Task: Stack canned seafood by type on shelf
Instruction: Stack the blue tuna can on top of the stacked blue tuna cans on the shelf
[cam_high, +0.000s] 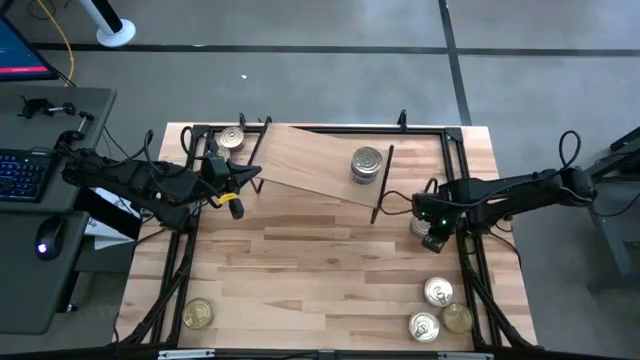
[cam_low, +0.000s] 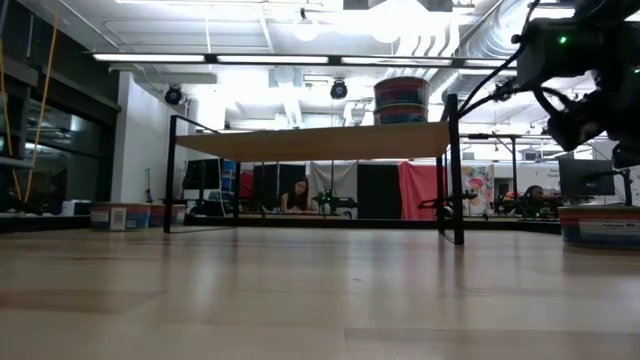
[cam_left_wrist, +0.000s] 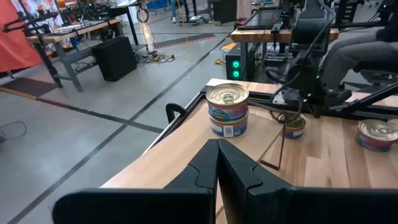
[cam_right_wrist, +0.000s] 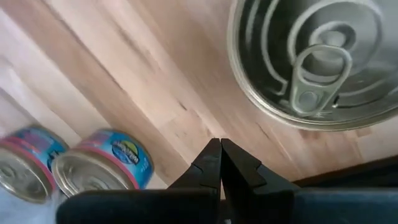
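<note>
The shelf (cam_high: 320, 160) is a light-wood board on black wire legs at the table's far middle. A stack of two tins (cam_high: 367, 165) (cam_left_wrist: 227, 109) stands on its right part. Two tins lie at the far left corner and one (cam_high: 197, 314) at the near left. Three tins (cam_high: 438, 292) lie near the right front. My right gripper (cam_right_wrist: 219, 160) hovers shut, pointing down beside a silver pull-tab tin (cam_right_wrist: 311, 62) (cam_high: 419, 227) right of the shelf. My left gripper (cam_left_wrist: 217, 163) hangs shut and empty above the shelf's left end.
Black frame rails (cam_high: 470, 260) run along the table's left and right sides. The shelf's black legs (cam_low: 452, 170) stand in mid-table. Bare planks (cam_high: 310, 270) lie between the shelf and the near edge. A desk with a keyboard (cam_high: 25, 170) stands left of the table.
</note>
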